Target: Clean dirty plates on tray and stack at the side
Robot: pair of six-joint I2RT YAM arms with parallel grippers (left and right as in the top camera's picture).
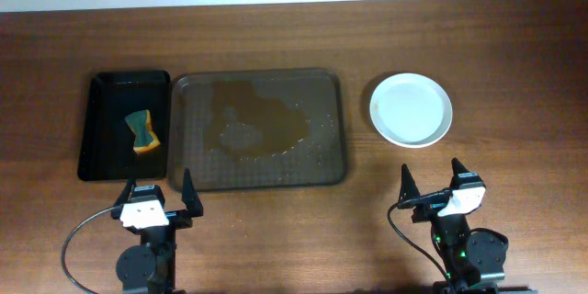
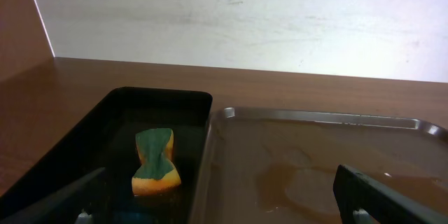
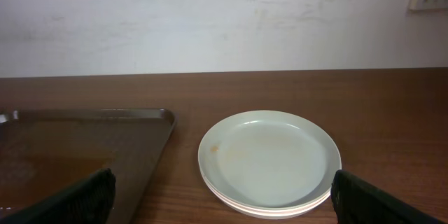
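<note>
While noting wet brown residue (image 1: 253, 124) on the tray (image 1: 317, 170), judging the job done: finding the plates (image 1: 411, 109) stacked, the top one with a small yellow-brown stain, on the table (image 1: 514, 230) just right of it. Holding left gripper (image 1: 161, 188) and right gripper (image 1: 430, 176) spread wide, gripping nothing.

Got a small black tray (image 1: 99, 152) far left on the wooden table (image 1: 514, 193), yellow-and-green sponge (image 1: 141, 132) lying inside, pinched in the middle. Plain white wall (image 2: 245, 14) behind.
</note>
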